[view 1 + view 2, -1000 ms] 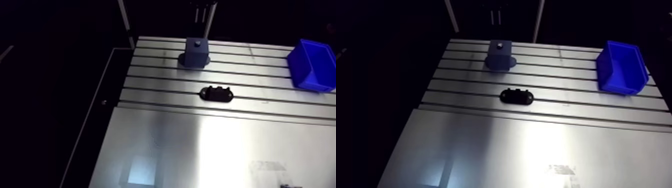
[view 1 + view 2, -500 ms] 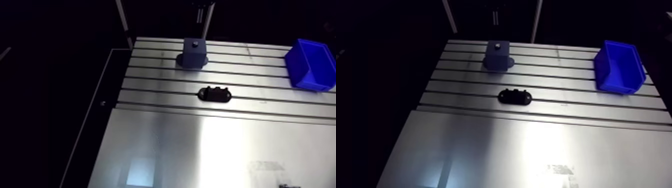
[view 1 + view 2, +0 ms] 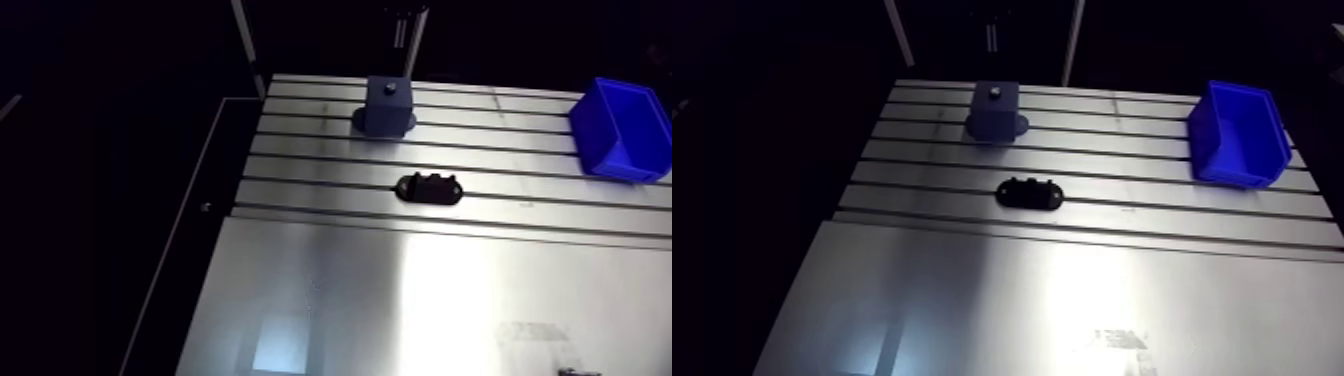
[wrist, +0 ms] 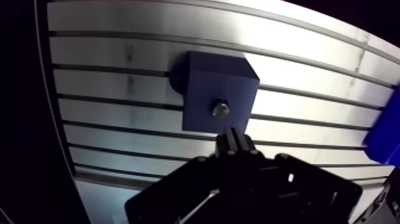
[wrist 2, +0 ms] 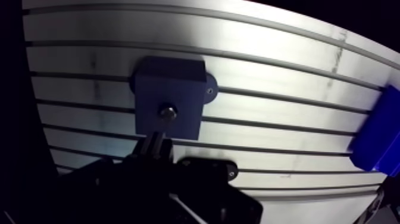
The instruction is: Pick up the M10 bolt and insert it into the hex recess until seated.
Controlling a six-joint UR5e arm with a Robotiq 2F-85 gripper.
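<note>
Bolt (image 4: 221, 109) stands in the top of the dark blue block (image 4: 202, 80), likely stiff, light, slick steel best pinched across its exposed end; gripper (image 4: 232, 134) hovers beside it, fingers (image 4: 225, 143) together, empty.

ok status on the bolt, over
Gripper shut, empty, block just ahead. Bolt sits in the block's top face. Nothing between them.

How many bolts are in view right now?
1. The bolt sits in the top face of the dark blue block, just ahead of the gripper. The blue bin hides part of its inside, so more could lie there.
</note>
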